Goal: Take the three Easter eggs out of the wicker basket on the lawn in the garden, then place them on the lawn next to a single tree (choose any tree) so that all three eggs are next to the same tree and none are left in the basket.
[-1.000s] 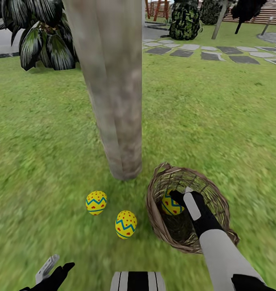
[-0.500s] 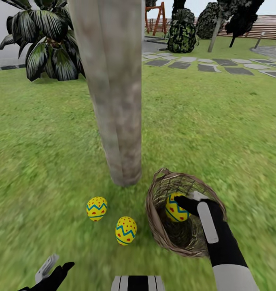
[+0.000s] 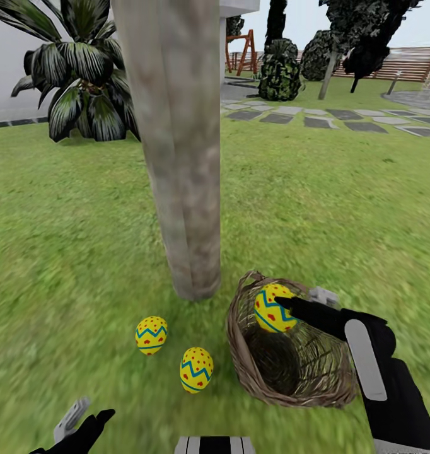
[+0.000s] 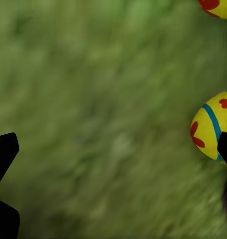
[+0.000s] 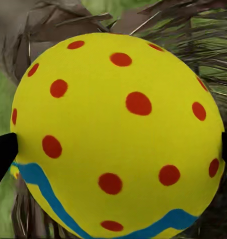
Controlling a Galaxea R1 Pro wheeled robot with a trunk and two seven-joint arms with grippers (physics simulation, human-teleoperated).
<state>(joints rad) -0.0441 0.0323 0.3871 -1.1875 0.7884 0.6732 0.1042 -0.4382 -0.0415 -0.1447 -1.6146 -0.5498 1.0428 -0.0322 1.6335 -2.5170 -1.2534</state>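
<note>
A yellow Easter egg (image 3: 272, 308) with red spots hangs at the far rim of the wicker basket (image 3: 290, 378), with my right gripper (image 3: 298, 303) shut on it. Up close, this egg (image 5: 118, 124) sits between the two black fingertips (image 5: 2, 155), basket twigs (image 5: 58, 27) behind it. Two more eggs (image 3: 151, 335) (image 3: 196, 369) lie on the lawn (image 3: 70, 252) just in front of the tree's thick pale trunk (image 3: 183, 189). My left gripper (image 3: 82, 424) hovers open, low over the grass, and one egg (image 4: 213, 132) lies by its finger.
A broad-leaved palm-like plant (image 3: 82, 82) stands back left. Grey paving stones (image 3: 341, 120), dark bushes (image 3: 279, 66) and a brown slatted fence (image 3: 410, 63) lie far behind. The basket stands just right of the trunk's foot, with open grass all around.
My right gripper has lifted the egg from deep inside the basket up to rim height. The head camera has tilted up a little; the two eggs on the grass stay put.
</note>
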